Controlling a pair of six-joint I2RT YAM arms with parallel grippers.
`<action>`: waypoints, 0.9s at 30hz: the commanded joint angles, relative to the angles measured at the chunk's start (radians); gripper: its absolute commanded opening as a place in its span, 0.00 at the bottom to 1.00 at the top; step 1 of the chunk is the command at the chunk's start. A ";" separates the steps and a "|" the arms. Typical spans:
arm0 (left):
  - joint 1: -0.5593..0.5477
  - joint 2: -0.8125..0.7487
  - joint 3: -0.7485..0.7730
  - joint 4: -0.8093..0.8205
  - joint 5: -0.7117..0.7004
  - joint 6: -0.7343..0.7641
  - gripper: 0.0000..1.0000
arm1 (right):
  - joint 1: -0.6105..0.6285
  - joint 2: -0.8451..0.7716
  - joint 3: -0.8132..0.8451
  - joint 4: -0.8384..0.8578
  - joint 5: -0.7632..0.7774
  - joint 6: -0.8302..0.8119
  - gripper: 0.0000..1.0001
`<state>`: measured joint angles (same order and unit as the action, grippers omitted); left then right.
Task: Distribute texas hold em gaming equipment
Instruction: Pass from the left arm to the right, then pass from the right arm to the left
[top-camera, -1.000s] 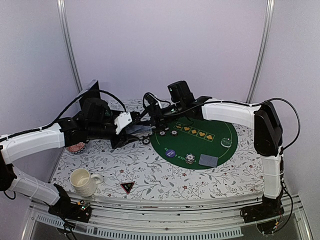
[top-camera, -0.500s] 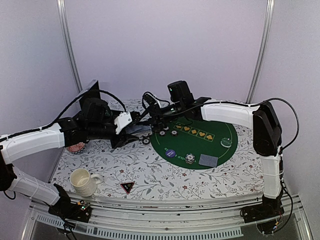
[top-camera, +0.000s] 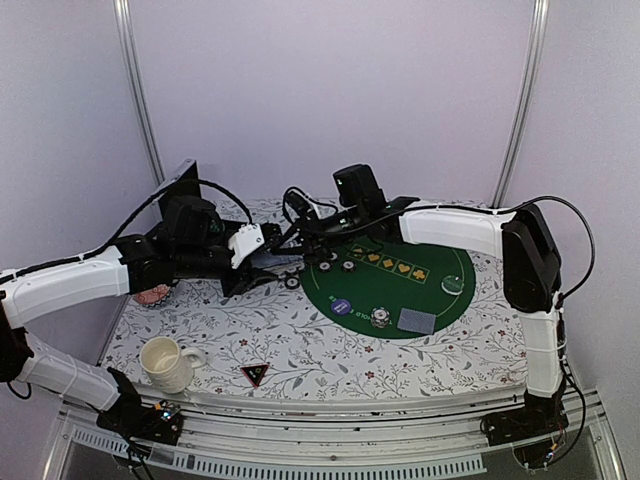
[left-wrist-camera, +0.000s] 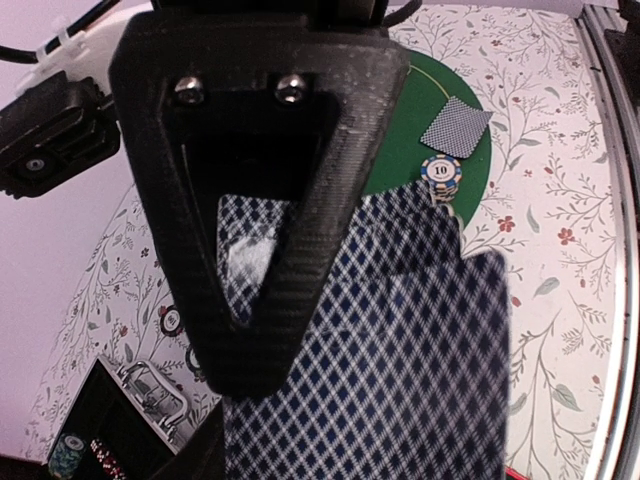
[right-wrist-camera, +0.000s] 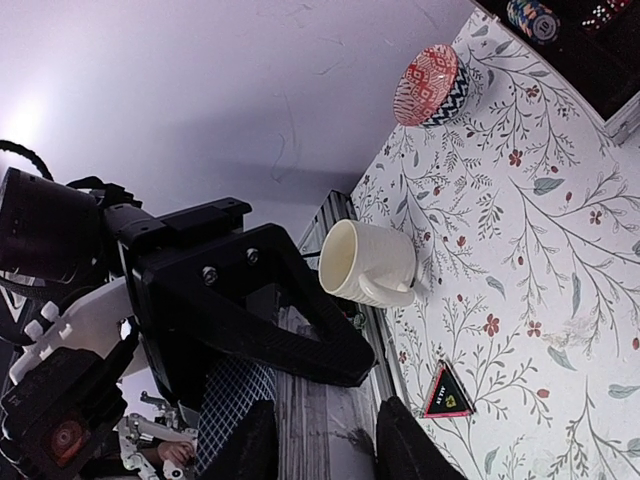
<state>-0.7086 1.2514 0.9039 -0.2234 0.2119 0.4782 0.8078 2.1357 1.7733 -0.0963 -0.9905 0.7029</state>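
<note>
On the floral-cloth table (top-camera: 330, 360), we record a round green mat (top-camera: 400, 292) lying right of centre.

Both arms reach to the mat's far-left edge. The left gripper (top-camera: 272, 262) is clamped on a fan of blue-diamond-backed playing cards (left-wrist-camera: 400, 340), held above the cloth just left of the mat. The right gripper (right-wrist-camera: 330, 440) sits at the edge of that fan. Its fingers (right-wrist-camera: 405, 440) stand apart with a blurred grey surface between them, and we cannot tell whether they grip it.

Containers:
- The black case (right-wrist-camera: 570, 60) at the far left holds poker chips in its slots.
- The cream mug (top-camera: 165, 362) stands upright at the near left, and its mouth shows only the cream inner wall.
- The pink patterned dish (top-camera: 153, 295) is partly covered by the left arm, so we cannot tell its contents.

Smaller items:
- A card pile (top-camera: 417, 320) lies on the mat's near side.
- A chip stack (top-camera: 380, 317) marked 10 stands just left of the pile.
- A blue button (top-camera: 342, 306) lies further left on the mat.
- Three loose chips (top-camera: 325, 265) lie at the mat's far-left rim, near the held fan.
- The black triangular marker (top-camera: 254, 374) lies on the cloth right of the mug.

Against the frame one second earlier, the right arm's wrist has shifted slightly left, toward the left gripper. The left arm and all items on the table are unchanged.
</note>
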 joint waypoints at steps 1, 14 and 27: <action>0.003 0.005 0.003 0.014 -0.009 0.005 0.44 | 0.017 0.014 -0.008 0.034 -0.045 0.007 0.30; 0.003 0.001 -0.005 0.015 0.033 0.004 0.72 | 0.017 -0.020 -0.017 0.072 -0.080 -0.018 0.02; 0.006 -0.002 -0.012 -0.003 0.120 -0.019 0.82 | 0.018 -0.105 -0.061 0.081 -0.080 -0.133 0.02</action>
<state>-0.7082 1.2514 0.9001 -0.2230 0.3092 0.4694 0.8200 2.1071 1.7256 -0.0433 -1.0534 0.6292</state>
